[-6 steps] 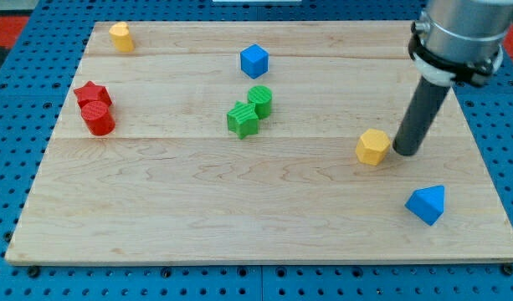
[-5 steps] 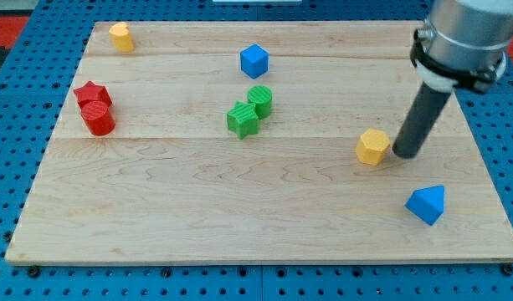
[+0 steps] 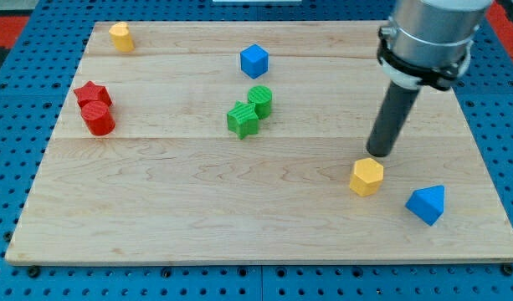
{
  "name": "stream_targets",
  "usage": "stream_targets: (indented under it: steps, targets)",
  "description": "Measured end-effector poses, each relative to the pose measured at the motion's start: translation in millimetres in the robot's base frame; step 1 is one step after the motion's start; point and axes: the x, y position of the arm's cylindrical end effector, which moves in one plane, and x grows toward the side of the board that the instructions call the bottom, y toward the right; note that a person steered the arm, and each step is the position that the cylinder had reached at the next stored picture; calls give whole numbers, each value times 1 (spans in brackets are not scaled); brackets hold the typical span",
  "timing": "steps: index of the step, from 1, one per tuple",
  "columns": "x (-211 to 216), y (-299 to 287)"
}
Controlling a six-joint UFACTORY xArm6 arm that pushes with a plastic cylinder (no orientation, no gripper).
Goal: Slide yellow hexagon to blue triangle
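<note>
Blue triangle point(image 3: 427, 204) near the desk's point(image 3: 197, 217) bottom-right corner, unmoved | yellow hexagon point(image 3: 366, 176) now lower, closer to the triangle, just to its left, apart | my tip point(image 3: 378, 154) shifted left, now just above the hexagon | no pincer on this rod | green blocks point(image 3: 249, 110) unchanged

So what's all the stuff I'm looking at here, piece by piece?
yellow hexagon: one, yellow, lower right of the board, just below my tip
blue triangle: one, blue, right of the hexagon, apart from it
blue cube: one, blue, top centre
green blocks: two, green, centre, touching
red blocks: two, red, left side, touching
small yellow block: one, yellow, top left corner
wooden board: one, pale wood, on a blue pegboard
my tip: one dark rod, end just above the hexagon
</note>
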Motion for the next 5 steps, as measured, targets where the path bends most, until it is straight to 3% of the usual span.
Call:
stream_targets:
  steps: [1, 2, 3, 5]
  targets:
    - [26, -34]
    - [46, -15]
    - [46, 18]
    - [27, 9]
